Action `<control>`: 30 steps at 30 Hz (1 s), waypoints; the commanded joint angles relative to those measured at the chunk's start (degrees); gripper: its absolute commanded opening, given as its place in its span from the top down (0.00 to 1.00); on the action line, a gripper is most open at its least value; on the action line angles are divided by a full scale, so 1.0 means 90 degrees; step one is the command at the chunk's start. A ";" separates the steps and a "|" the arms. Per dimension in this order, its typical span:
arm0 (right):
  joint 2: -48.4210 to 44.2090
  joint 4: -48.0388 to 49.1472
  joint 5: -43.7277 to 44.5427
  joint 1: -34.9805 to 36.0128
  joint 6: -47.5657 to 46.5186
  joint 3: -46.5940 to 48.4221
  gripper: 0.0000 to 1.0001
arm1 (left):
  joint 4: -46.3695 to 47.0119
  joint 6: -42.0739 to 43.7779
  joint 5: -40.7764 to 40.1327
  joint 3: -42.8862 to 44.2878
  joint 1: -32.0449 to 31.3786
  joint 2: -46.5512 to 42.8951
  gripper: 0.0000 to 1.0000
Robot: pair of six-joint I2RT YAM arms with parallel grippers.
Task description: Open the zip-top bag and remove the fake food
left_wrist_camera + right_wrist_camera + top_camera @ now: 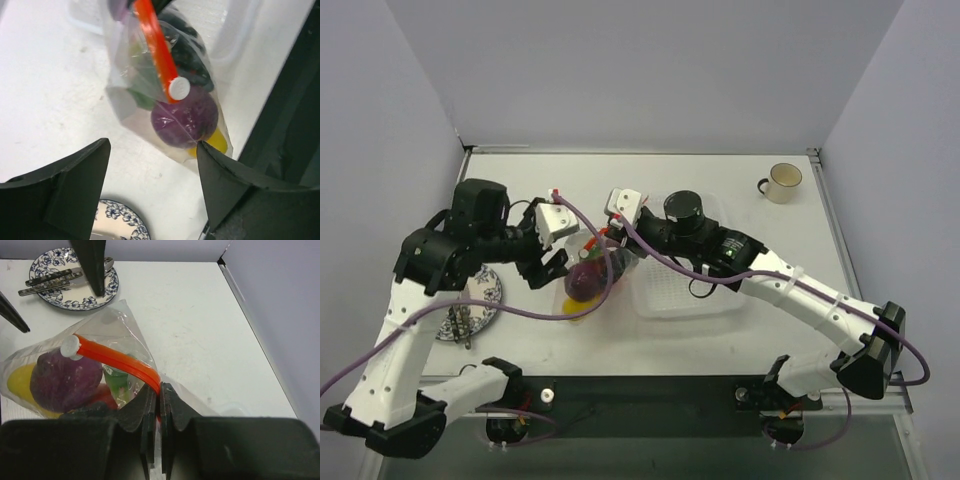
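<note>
The zip-top bag (592, 272) is held up off the table by its orange-red zip strip (120, 360), with a white slider (70, 347) at the strip's far end. My right gripper (160, 387) is shut on the near end of that strip. The fake food shows through the clear plastic: a purple eggplant (185, 120), a yellow piece (217, 141), a green piece (117, 380) and dark grapes (187, 55). My left gripper (153, 145) is open just left of the bag, holding nothing. Its right fingertip (210, 155) is at the yellow piece.
A blue-patterned plate (485, 295) with cutlery lies at the left, just under my left gripper. A translucent white basket (690, 295) sits right of the bag, beneath my right arm. A cream mug (783, 182) stands at the back right corner. Walls close in the table.
</note>
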 commanded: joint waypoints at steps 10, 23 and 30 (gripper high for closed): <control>0.0483 -0.0508 -0.0795 -0.0201 0.0547 0.1498 1.00 | 0.2633 -0.1826 -0.0304 -0.1964 0.0022 -0.1418 0.13; 0.0835 -0.1144 -0.1489 -0.0036 0.0898 0.1880 1.00 | 0.3415 -0.1631 -0.1739 -0.1423 -0.0017 -0.1175 0.20; 0.0845 -0.1154 -0.1499 0.0023 0.0947 0.1704 1.00 | 0.2820 -0.1611 -0.0901 -0.0651 -0.0027 -0.0989 0.24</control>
